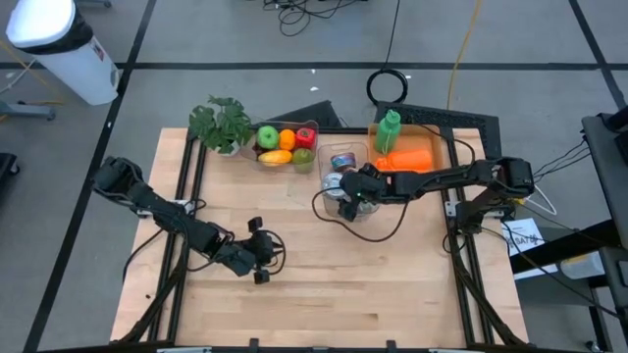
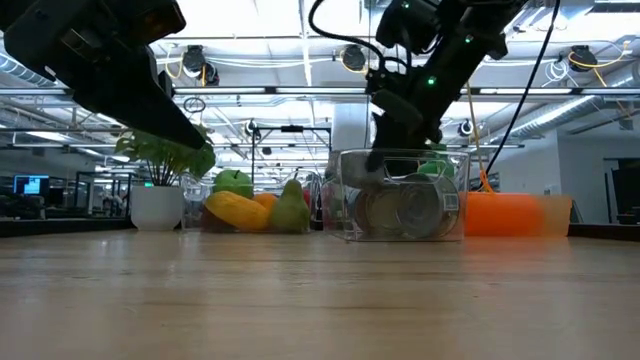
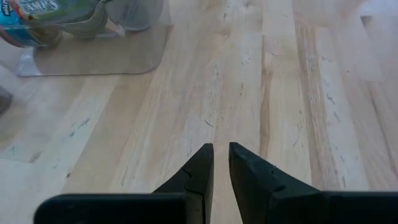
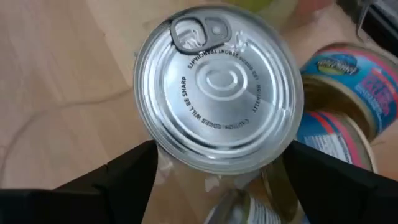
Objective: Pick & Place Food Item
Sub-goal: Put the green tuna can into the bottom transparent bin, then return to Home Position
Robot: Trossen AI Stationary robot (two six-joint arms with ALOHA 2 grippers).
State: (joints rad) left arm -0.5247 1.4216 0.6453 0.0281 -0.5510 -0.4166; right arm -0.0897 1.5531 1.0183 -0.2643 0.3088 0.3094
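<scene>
Your right gripper (image 1: 350,196) is over the clear bin (image 1: 348,181) near the middle of the bench (image 1: 392,284), fingers spread wide on either side of a silver can (image 4: 217,87). In the right wrist view the can's pull-tab lid fills the space between the two dark fingers (image 4: 118,177), which stand just beside its rim; you cannot tell from these pictures whether they are pressing on it or only flanking it. Beside that can lie more cans with blue labels (image 4: 339,106), also in the bin. From the low view you see the bin's transparent walls (image 2: 400,195) with round cans stacked inside and the right arm reaching down into it from above.

Your left gripper (image 1: 263,250) waits over bare wood toward the left front of the bench, well apart from the bin. Its fingers (image 3: 199,171) are pressed nearly together with only a thin slit between them, and they hold nothing.

Along the bench's far edge you have a potted plant (image 1: 224,125), a tray of fruit (image 1: 287,144) just beside it, and an orange container (image 1: 412,157) with a green bottle (image 1: 390,130). Behind the bench, the low view shows a big open room with ceiling lights and ducts.
</scene>
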